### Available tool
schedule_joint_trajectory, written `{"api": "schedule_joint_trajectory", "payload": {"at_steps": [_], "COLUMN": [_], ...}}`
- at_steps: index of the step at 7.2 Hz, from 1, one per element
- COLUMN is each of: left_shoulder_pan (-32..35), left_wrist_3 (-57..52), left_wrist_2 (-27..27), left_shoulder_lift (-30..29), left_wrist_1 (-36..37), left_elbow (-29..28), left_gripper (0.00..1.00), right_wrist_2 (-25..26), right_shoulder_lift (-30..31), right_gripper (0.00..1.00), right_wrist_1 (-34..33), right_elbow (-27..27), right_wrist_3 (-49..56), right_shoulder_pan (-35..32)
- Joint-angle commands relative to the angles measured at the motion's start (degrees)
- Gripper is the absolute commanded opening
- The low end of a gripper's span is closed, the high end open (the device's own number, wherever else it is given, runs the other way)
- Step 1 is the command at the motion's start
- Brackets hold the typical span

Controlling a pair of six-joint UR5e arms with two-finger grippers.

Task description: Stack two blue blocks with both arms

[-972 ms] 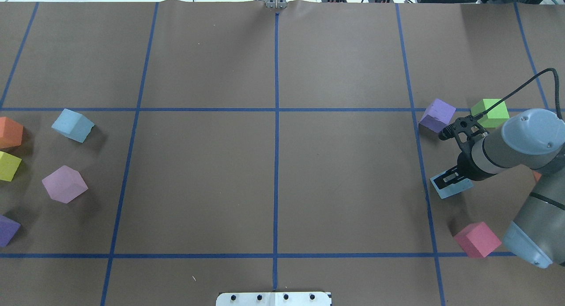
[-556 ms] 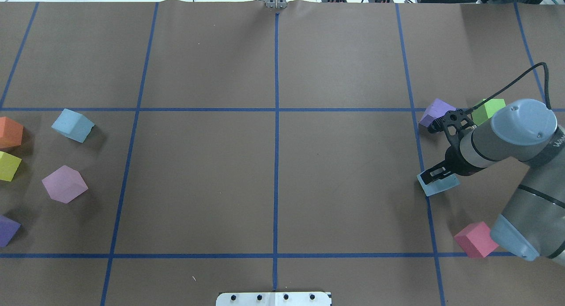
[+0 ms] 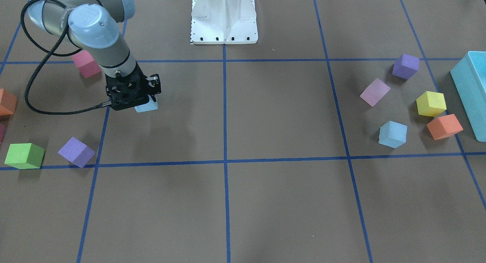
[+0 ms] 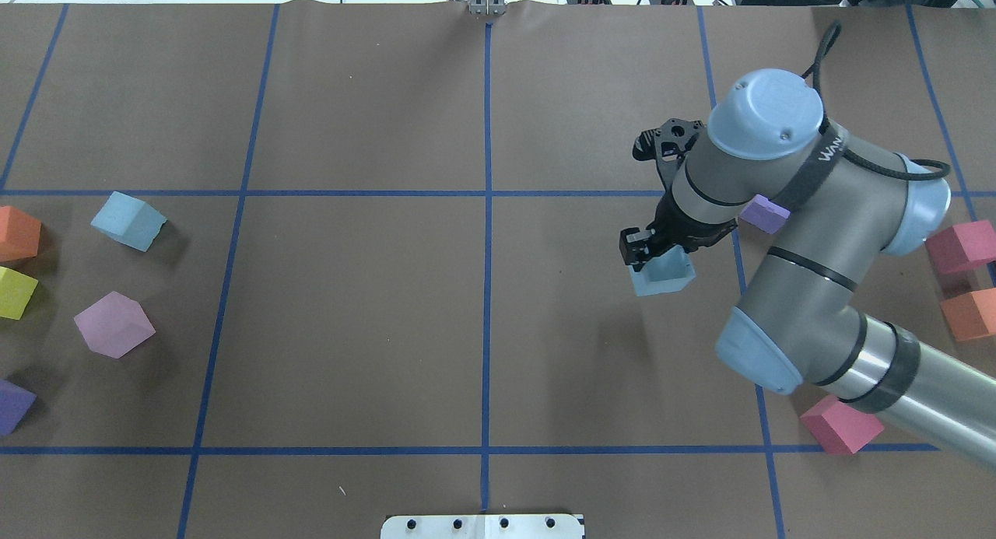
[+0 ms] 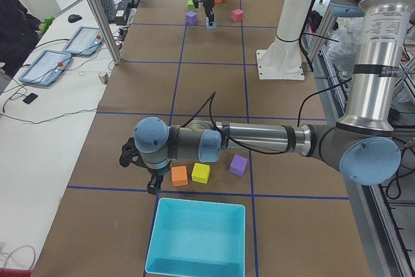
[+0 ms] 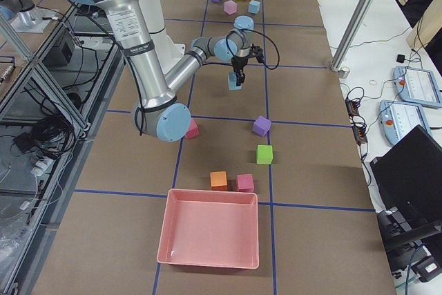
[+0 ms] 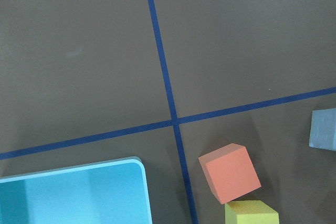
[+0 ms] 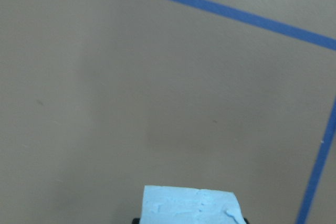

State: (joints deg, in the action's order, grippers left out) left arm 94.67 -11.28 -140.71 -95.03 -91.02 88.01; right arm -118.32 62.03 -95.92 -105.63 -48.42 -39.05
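Note:
My right gripper is shut on one pale blue block and holds it above the table, just left of the right-hand blue tape line. The block also shows under the gripper in the front view and at the bottom of the right wrist view. The other blue block lies on the table at the far left, also visible in the front view and at the left wrist view's right edge. My left gripper hangs near the turquoise box's corner; I cannot tell its state.
A turquoise box stands at the left end, a pink tray at the right end. Orange, yellow, pink and purple cubes lie near the resting blue block. Purple and pink cubes lie by the right arm.
My right arm has carried the blue block left and farther from the robot, across the right tape line toward the middle. The left blue block has not moved.

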Motion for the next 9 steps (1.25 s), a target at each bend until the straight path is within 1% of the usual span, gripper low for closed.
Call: {"api": "schedule_joint_trajectory", "payload": {"at_steps": [1,3,4,5,7,8,9], "left_shoulder_pan": [-0.02,0.07,-0.01,0.07,0.07,-0.01,0.07], "left_wrist_3": [0.82,0.82,0.82,0.82,0.82,0.82,0.82], "left_wrist_2": [0.0,0.0,0.0,0.0,0.0,0.0,0.0], "left_shoulder_lift": [-0.07,0.02,0.02,0.02,0.02,0.02,0.11], "left_wrist_1": [-0.21,-0.3,-0.38,-0.38,-0.47,-0.47,-0.47], "left_elbow": [-0.03,0.06,-0.03,-0.03,-0.12,-0.12,-0.12], "left_gripper": [0.98,0.98,0.98,0.98,0.98,0.98,0.98], "right_wrist_2": [0.55,1.59,3.0,4.84,8.26,9.59,10.12], "right_shoulder_lift": [-8.56,-14.28,-16.31,-17.28,-18.95,-20.96,-23.68], "right_gripper": [0.58,0.58,0.58,0.58,0.59,0.59,0.59], "right_wrist_1": [-0.85,-0.76,-0.67,-0.15,7.56,7.77,7.77], "right_elbow": [5.76,12.26,15.08,16.67,21.67,23.61,26.76], "right_wrist_3": [-7.1,-10.01,-11.59,-12.91,-20.54,-22.49,-23.2], "right_shoulder_pan": [1.96,2.49,3.36,4.85,8.62,10.21,10.75]}}
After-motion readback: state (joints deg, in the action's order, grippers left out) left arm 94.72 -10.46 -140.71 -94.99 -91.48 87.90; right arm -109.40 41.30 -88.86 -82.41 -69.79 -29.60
